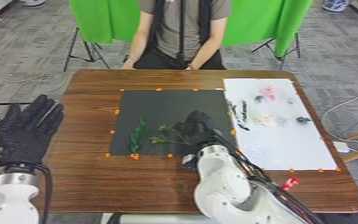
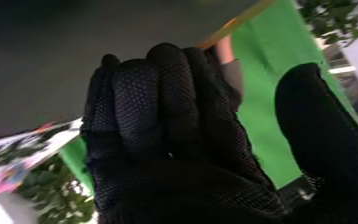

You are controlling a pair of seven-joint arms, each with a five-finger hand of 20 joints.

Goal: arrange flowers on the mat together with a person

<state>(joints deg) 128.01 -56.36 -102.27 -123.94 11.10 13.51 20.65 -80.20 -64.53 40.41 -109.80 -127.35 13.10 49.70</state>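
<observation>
Right hand [image 1: 196, 127] held over the dark mat [image 1: 162, 105], fingers pressed together, thumb apart, green stem [image 1: 137, 137] and, seemingly, leafy sprig [image 1: 163, 139] laid on it, pale flowers [image 1: 263, 119] set to its right, left hand [image 1: 27, 135] held straight-fingered to its left.

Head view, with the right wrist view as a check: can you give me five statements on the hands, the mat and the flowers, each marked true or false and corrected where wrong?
1. The right hand is at the dark mat. True.
2. The pink flower lies on the dark mat. False: it lies on the white sheet.
3. The long green sprig lies left of the right hand. True.
4. The right hand is clenched in a fist. False: its fingers are straight.
5. The left hand is beside the left edge of the table. True.
</observation>
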